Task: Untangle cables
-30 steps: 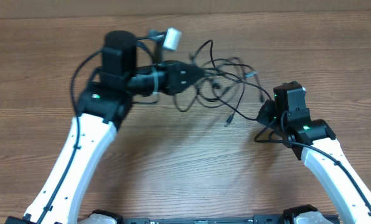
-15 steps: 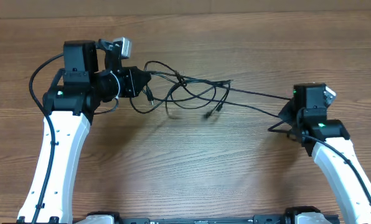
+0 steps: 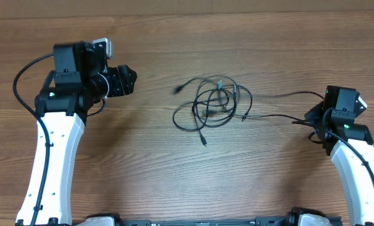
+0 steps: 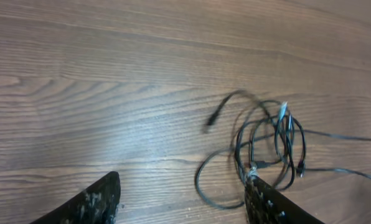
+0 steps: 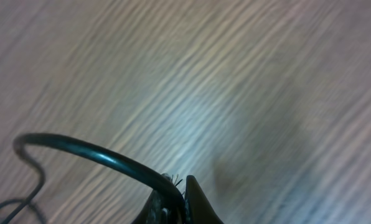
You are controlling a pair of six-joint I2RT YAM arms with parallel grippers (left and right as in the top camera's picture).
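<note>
The cables (image 3: pixel 212 103) lie as a loose tangle of thin black loops on the wooden table, near the middle. My left gripper (image 3: pixel 132 80) is well to their left, open and empty. In the left wrist view the cables (image 4: pixel 266 137) lie ahead on the right. One loop shows beyond the right fingertip (image 4: pixel 260 193) of the open left gripper (image 4: pixel 182 199). My right gripper (image 3: pixel 314 118) sits at the far right, shut on a cable strand that trails left to the tangle. The right wrist view shows that strand (image 5: pixel 98 152) pinched in the shut right gripper (image 5: pixel 176 190).
The wooden table (image 3: pixel 174 176) is bare around the tangle. A plug end (image 3: pixel 203 142) sticks out below the loops and another (image 3: pixel 176 91) at their upper left. The thick black cable wired to the left arm (image 3: pixel 21 81) arcs at the far left.
My left gripper has opened, let go of the cables and drawn back left. The tangle now lies slack farther right. My right gripper has moved right, still shut on its strand.
</note>
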